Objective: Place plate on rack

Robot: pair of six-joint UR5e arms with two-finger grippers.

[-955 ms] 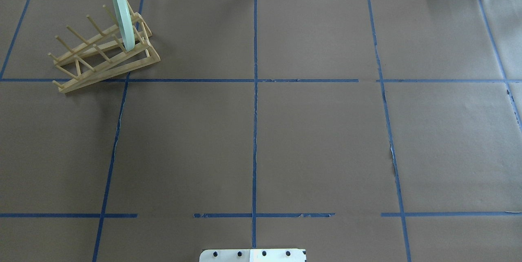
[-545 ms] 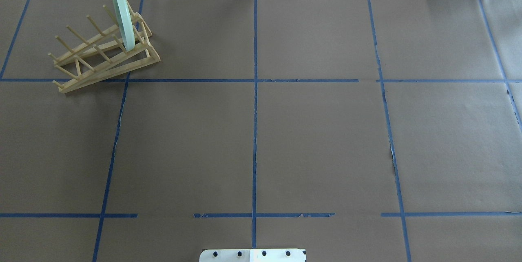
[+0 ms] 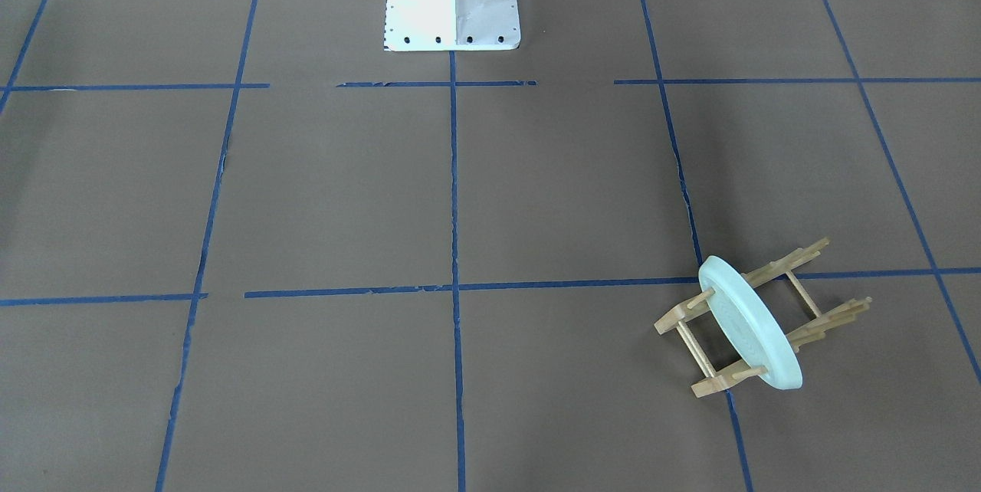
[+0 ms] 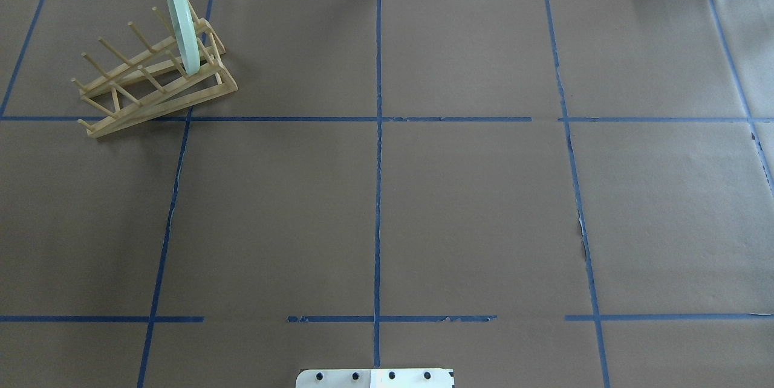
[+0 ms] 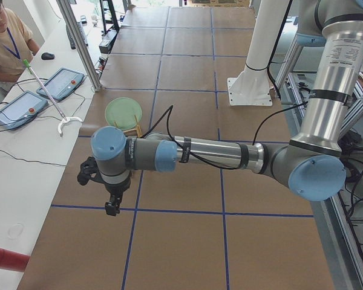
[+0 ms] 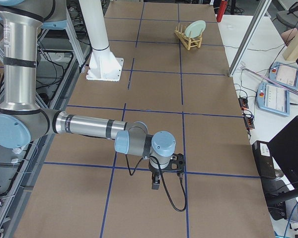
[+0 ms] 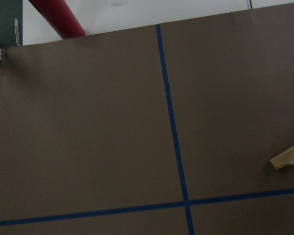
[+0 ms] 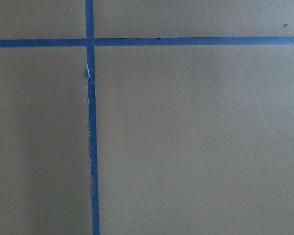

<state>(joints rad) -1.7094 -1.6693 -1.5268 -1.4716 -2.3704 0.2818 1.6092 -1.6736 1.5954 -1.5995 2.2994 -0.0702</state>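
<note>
The pale mint-green plate (image 4: 181,25) stands on edge between the pegs at one end of the light-wood rack (image 4: 151,89), at the table's far left. Both also show in the front view, the plate (image 3: 747,331) and the rack (image 3: 831,312). No gripper touches them. My left gripper (image 5: 112,205) hangs over the table well short of the rack, and it shows only in the left side view, so I cannot tell its state. My right gripper (image 6: 156,182) shows only in the right side view; I cannot tell its state. A rack end (image 7: 287,156) shows in the left wrist view.
The robot's white base (image 3: 452,1) stands at the table's near middle. Blue tape lines grid the brown paper. A red cylinder (image 5: 6,260) stands on the white bench beside the table. An operator (image 5: 6,36) and tablets (image 5: 63,81) are at that bench.
</note>
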